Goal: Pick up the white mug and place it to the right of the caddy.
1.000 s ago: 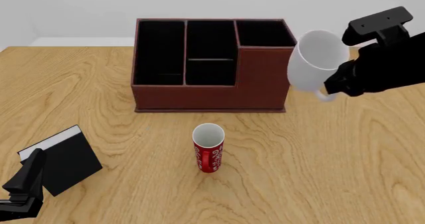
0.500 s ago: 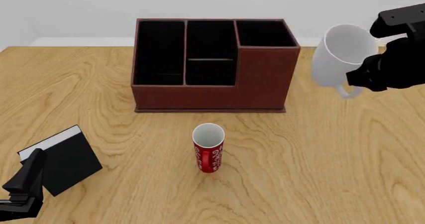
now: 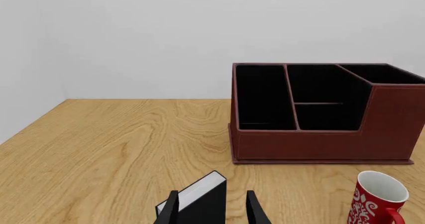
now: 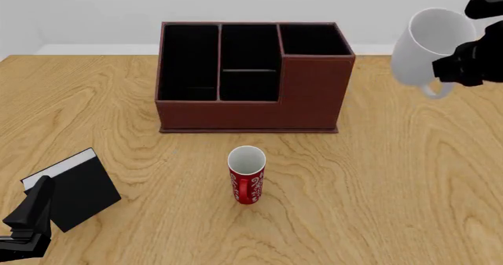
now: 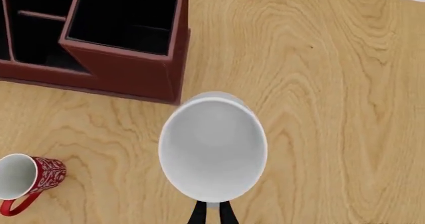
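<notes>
- The white mug (image 4: 420, 50) is plain, glossy and all white, a cylinder with a loop handle at its lower right in the front view; its open mouth tilts toward the camera, and the right wrist view shows its bare white inside (image 5: 212, 147).
- It hangs in the air above the table (image 4: 377, 176), off to the right of the caddy (image 4: 251, 79) and apart from it; nothing of it touches the wood.
- The right gripper (image 4: 463, 65) is clamped on the white mug at the handle side; in the right wrist view its two dark fingertips (image 5: 198, 213) sit close together at the rim.
- The caddy is a dark reddish-brown box with black-lined compartments; its right section stands taller at the front.
- The red mug (image 4: 247, 175) with a white swirling pattern stands upright in front of the caddy.
- The left gripper (image 3: 212, 209) hovers low at the near left, fingers apart, holding nothing; the black book (image 4: 75, 189) lies just beyond them.
</notes>
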